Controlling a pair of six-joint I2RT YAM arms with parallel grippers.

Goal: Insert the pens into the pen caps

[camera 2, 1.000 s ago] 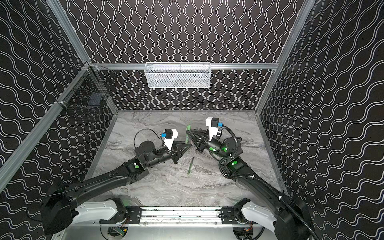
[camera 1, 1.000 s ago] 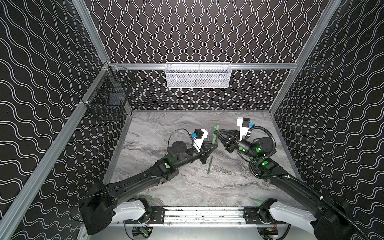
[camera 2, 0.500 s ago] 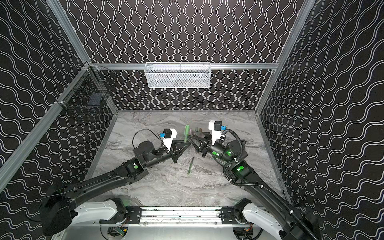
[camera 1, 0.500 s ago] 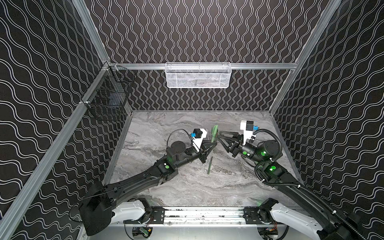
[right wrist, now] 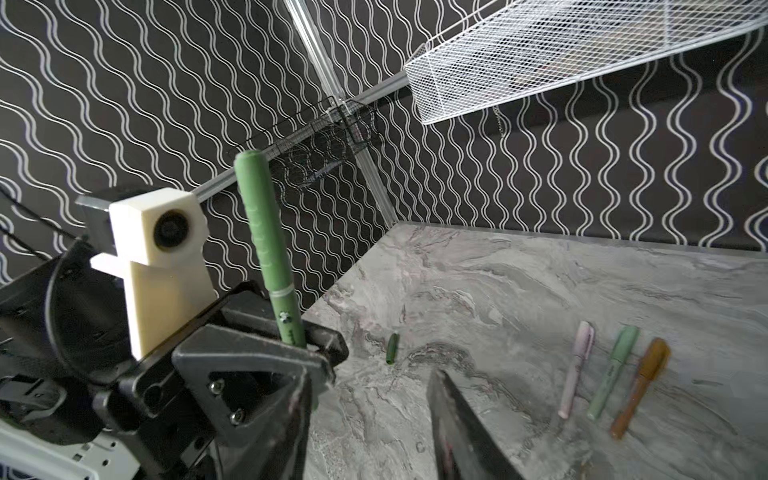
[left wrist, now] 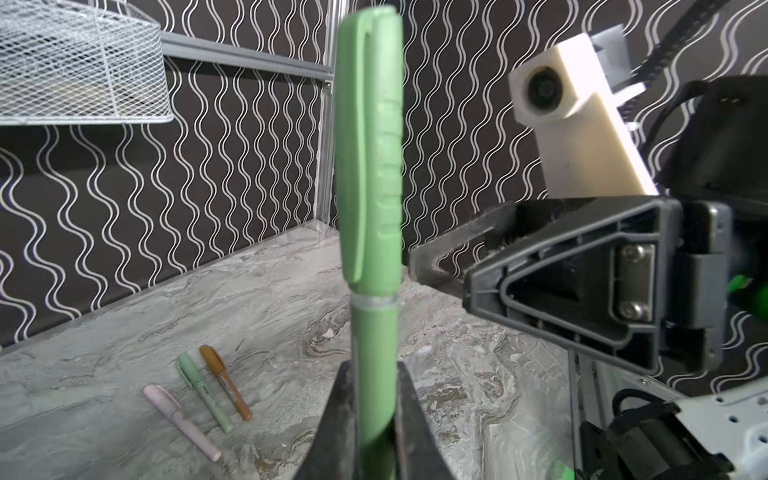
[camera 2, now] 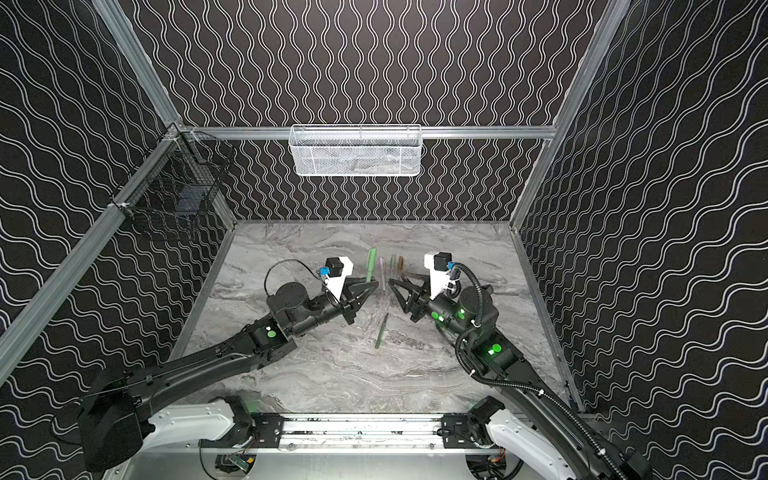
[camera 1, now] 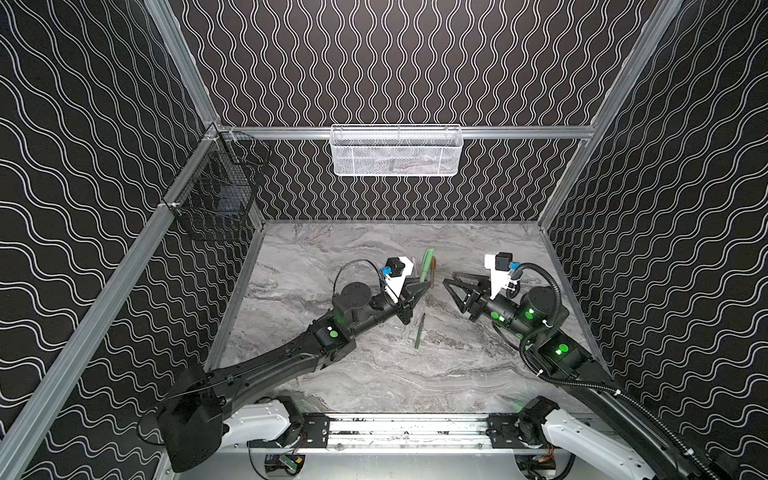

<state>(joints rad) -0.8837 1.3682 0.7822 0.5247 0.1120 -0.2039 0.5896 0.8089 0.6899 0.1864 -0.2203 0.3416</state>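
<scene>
Pens sit in three places. The left pincer (left wrist: 374,419) is clenched on the lower barrel of a green plastic stick pen (left wrist: 374,345), holding it upright above the grey marbled counter (camera 1: 374,374). Its ribbed green clip cap (left wrist: 370,145) is seated on the upper end, with a thin pale ring showing at the joint. The right pincer (camera 1: 450,277) stands released and empty, jaws parted. It is near that pen but apart from it, and faces the left pincer.

Towards the back of the counter, three capped pens lie side by side, close together: a pinkish white pen (left wrist: 180,422), a pale green pen (left wrist: 203,390) and an orange-brown pen (left wrist: 225,382). Nearer the front, between the two arms, a thin dark green pen (camera 1: 419,330) lies alone on the counter, well apart from the three. In both top views it is too small to tell whether it wears a cap. A white mesh basket (camera 1: 395,151) hangs on the back rail.
</scene>
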